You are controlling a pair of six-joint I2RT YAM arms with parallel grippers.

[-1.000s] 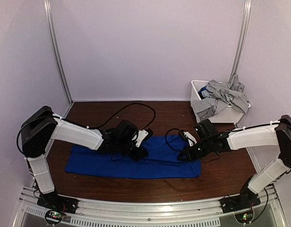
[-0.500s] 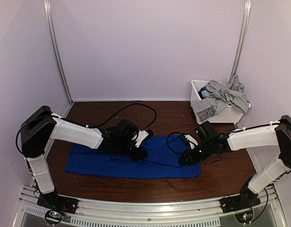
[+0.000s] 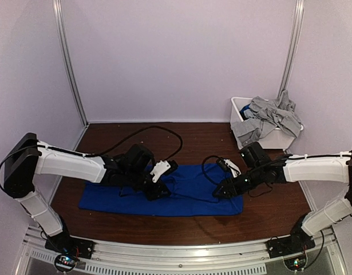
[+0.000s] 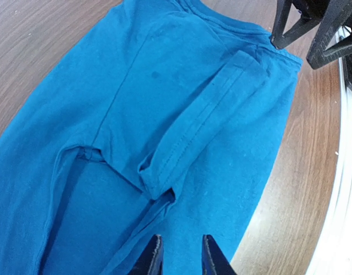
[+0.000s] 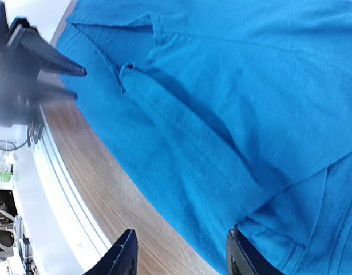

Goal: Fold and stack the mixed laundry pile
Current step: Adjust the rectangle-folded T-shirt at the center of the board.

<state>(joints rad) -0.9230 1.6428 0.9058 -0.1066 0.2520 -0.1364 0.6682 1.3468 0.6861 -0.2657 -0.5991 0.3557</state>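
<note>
Mostly flat royal-blue garment (image 3: 190, 197), lightly creased

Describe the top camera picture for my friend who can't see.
A blue shirt lies spread flat on a brown table, with the left arm and right arm reaching low over it. Grey clothes spill from a white bin at the back right.

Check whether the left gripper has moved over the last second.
Yes. The left gripper has shifted left across the blue shirt, farther from the white bin.
</note>
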